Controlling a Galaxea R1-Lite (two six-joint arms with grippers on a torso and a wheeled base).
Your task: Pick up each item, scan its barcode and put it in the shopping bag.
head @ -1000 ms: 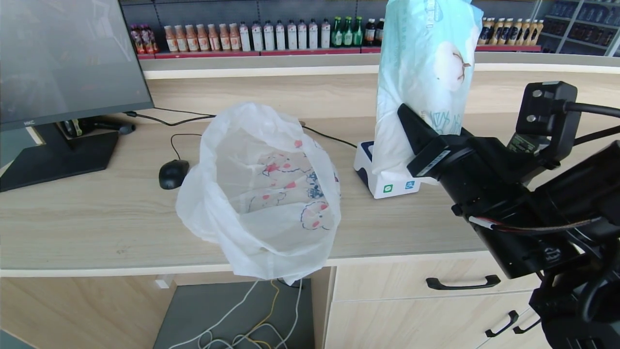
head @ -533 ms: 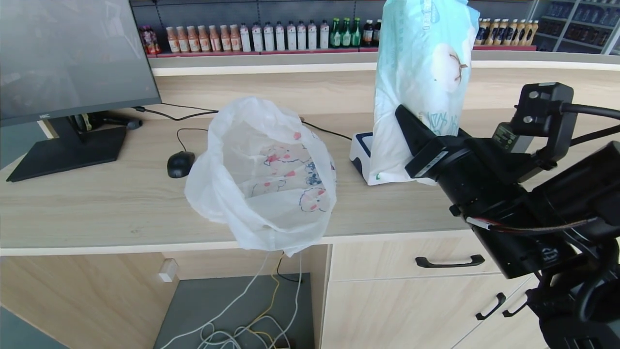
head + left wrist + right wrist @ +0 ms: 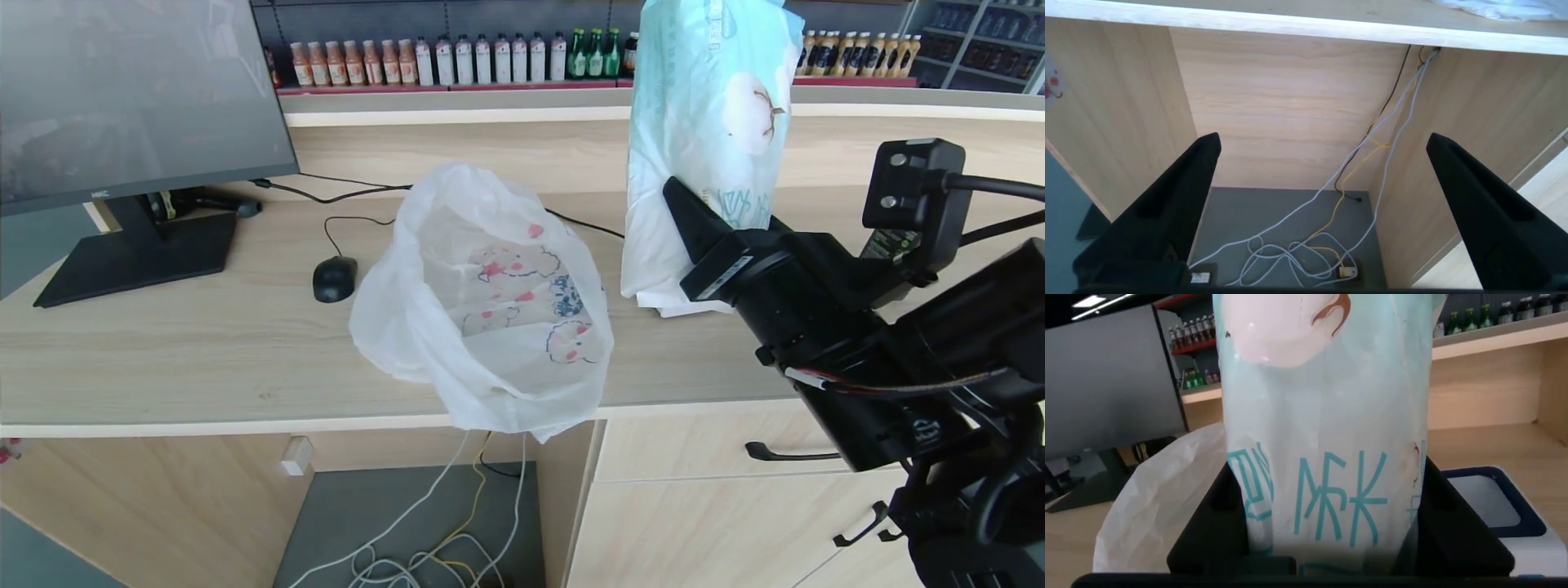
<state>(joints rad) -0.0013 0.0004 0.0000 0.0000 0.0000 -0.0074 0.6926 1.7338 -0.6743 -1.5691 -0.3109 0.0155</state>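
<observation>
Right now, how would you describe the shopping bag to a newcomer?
On the light-wood counter, right of the dark monitor and black mouse, stands a translucent white plastic shopping bag, mouth open, sagging over the front edge. Its red-and-blue cartoon prints set it apart from the mint-green pack held beside it.

Monitor [image 3: 139,90], mouse [image 3: 334,278], shelved bottles [image 3: 457,59] behind counter [image 3: 163,351]

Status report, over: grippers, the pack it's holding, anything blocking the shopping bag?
Right gripper shut on pack, upright above counter. Left gripper open, empty, below counter edge. Shopping bag open beside pack; nothing between.
</observation>
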